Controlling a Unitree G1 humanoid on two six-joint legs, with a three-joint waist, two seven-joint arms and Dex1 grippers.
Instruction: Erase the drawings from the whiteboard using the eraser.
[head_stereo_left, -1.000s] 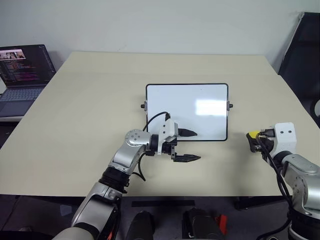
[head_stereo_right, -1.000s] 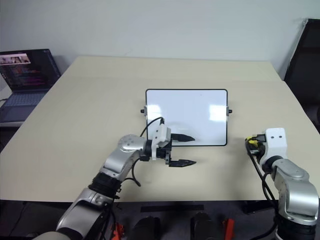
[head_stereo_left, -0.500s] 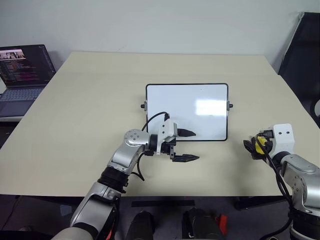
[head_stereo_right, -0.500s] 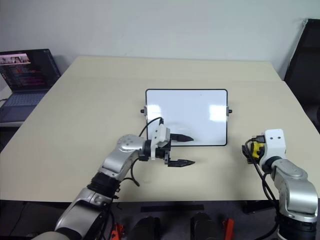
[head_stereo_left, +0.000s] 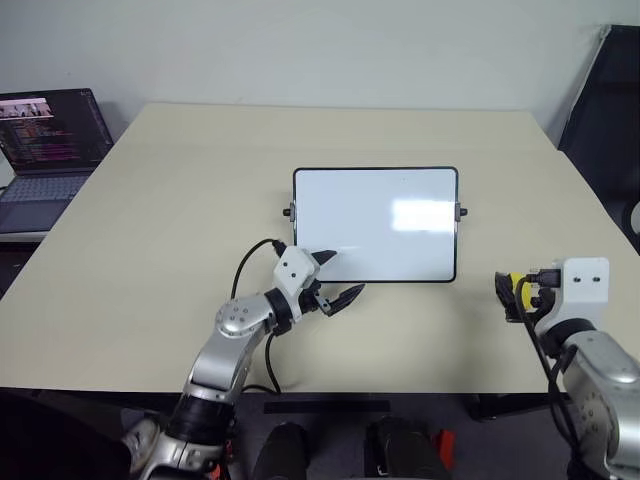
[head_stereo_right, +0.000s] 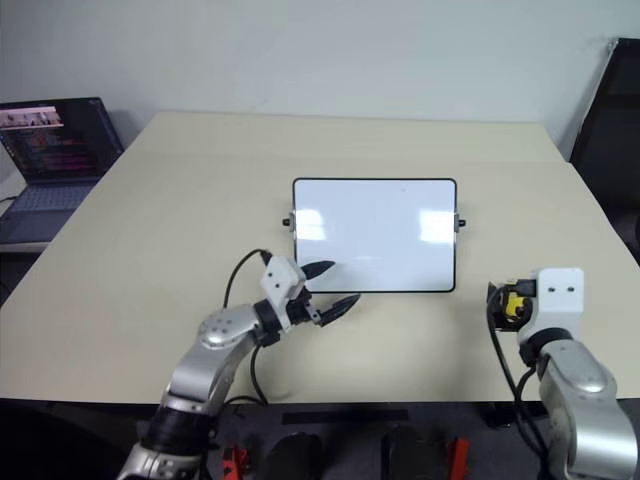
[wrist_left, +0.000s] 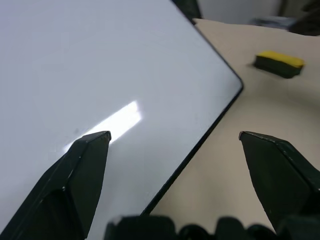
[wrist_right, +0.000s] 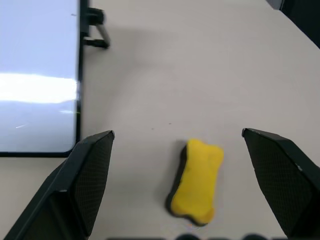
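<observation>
Both my grippers gape open: right gripper (wrist_right: 177, 185) above the eraser (wrist_right: 196, 180) lying free on table (head_stereo_left: 180, 200); left gripper (head_stereo_left: 338, 280) at whiteboard (head_stereo_left: 375, 222) corner.

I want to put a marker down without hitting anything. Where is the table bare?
Bare tabletop lies beyond the whiteboard, toward the wall, and between it and the laptop. It is crowded near the front edge: the open left gripper sits at the whiteboard's near corner, and the eraser lies before the open right gripper.
</observation>
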